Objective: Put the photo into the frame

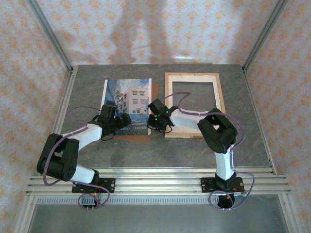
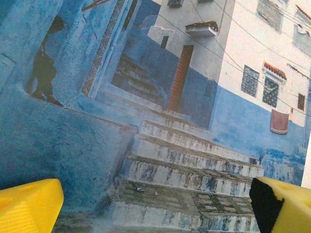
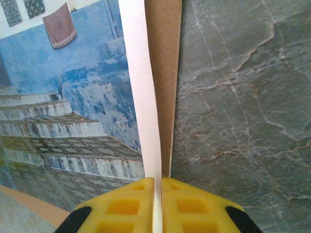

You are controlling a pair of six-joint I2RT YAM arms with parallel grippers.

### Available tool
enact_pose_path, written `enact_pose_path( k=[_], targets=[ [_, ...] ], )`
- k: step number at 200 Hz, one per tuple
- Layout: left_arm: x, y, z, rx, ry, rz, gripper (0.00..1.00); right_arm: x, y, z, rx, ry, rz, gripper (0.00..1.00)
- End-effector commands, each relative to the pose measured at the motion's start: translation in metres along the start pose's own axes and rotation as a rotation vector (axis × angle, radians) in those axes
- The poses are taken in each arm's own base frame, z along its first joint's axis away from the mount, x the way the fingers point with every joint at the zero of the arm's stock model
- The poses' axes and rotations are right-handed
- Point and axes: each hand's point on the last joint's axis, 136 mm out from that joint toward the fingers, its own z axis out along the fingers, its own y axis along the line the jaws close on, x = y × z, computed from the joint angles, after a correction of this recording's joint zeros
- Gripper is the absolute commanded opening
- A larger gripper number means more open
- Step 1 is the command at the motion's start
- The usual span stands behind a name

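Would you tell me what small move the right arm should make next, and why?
Probably a slight lift of the pinched edge: the right gripper is shut on the white border of the photo, which lies on the brown backing board, left of the frame.

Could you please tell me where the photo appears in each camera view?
Top external: photo left of centre, beside the frame.
Left wrist: spread beneath the open left gripper.
Right wrist: left half, white edge pinched by the right gripper.
Shared landmark: the printed red cloth, in both wrist views.
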Motion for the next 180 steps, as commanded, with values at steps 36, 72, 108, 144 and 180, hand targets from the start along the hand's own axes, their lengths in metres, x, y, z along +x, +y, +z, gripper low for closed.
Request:
enact_pose_path(
  k=[36, 72, 108, 144, 180],
  targets=[
    [0.007, 0.002, -0.001, -0.016, 0.027, 0.017, 1.0, -0.004, 0.008, -0.009, -0.05, -0.015, 0.006, 0.03],
    [-0.004, -0.002, -0.016, -0.034, 0.003, 0.076, 1.0, -0.009, 0.01, -0.018, -0.06, -0.029, -0.002, 0.0],
    [-0.01, -0.011, -0.037, -0.032, -0.056, 0.164, 1.0, -0.027, 0.019, -0.04, -0.099, -0.065, -0.022, 0.0],
    [-0.004, -0.036, -0.048, 0.004, -0.116, 0.302, 0.99, -0.041, 0.033, -0.056, -0.141, -0.048, -0.05, 0.0],
    [0.013, -0.067, -0.052, 0.002, -0.171, 0.539, 0.93, -0.049, 0.041, -0.067, -0.134, -0.039, -0.081, 0.0]
  ],
)
